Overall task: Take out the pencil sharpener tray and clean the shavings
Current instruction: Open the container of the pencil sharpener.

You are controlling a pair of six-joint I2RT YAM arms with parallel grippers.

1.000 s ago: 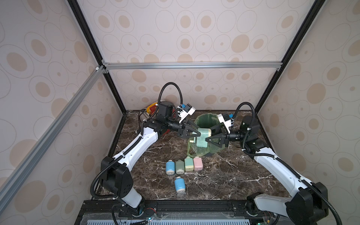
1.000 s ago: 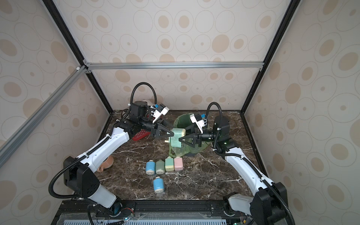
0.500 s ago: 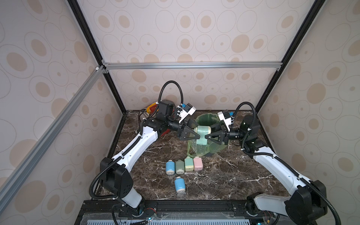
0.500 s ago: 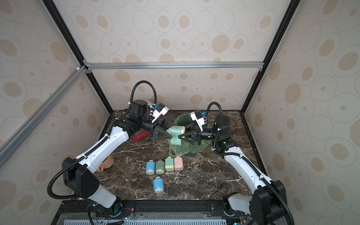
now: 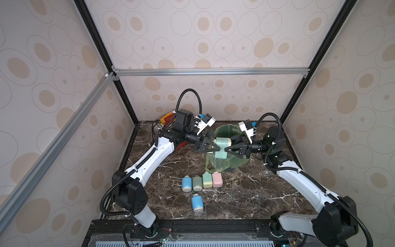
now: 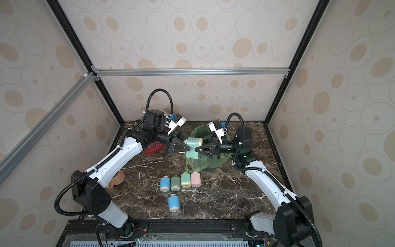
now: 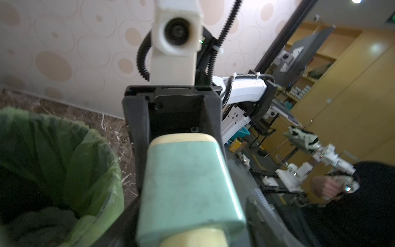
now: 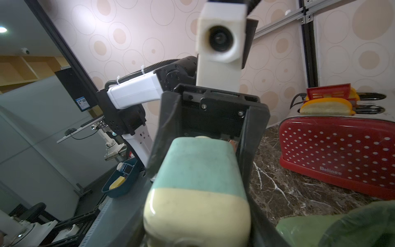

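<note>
Pencil sharpener [image 5: 222, 142], mint body with cream ends, is up off the table, pinched between my two grippers. My left gripper [image 5: 217, 148] is clamped tight on one end and my right gripper [image 5: 227, 149] on the opposite end, with the tips nearly meeting across it. In the right wrist view its cream end sits nearest that gripper and the mint part lies beyond. Can't tell if the tray is out.

Right under both grippers is the bin [image 5: 237, 163], green bag, mouth open. Behind my left gripper is a red dotted toaster [image 8: 337, 154] on the marble table [image 5: 235, 192].

Well below the grippers, toward my bases, four small sharpeners lie in a row side by side: blue sharpener [image 5: 186, 184], grey-green sharpener [image 5: 197, 183], light green sharpener [image 5: 207, 180], pink sharpener [image 5: 217, 180]. A second blue sharpener [image 5: 197, 202] lies apart, closer to my bases.
</note>
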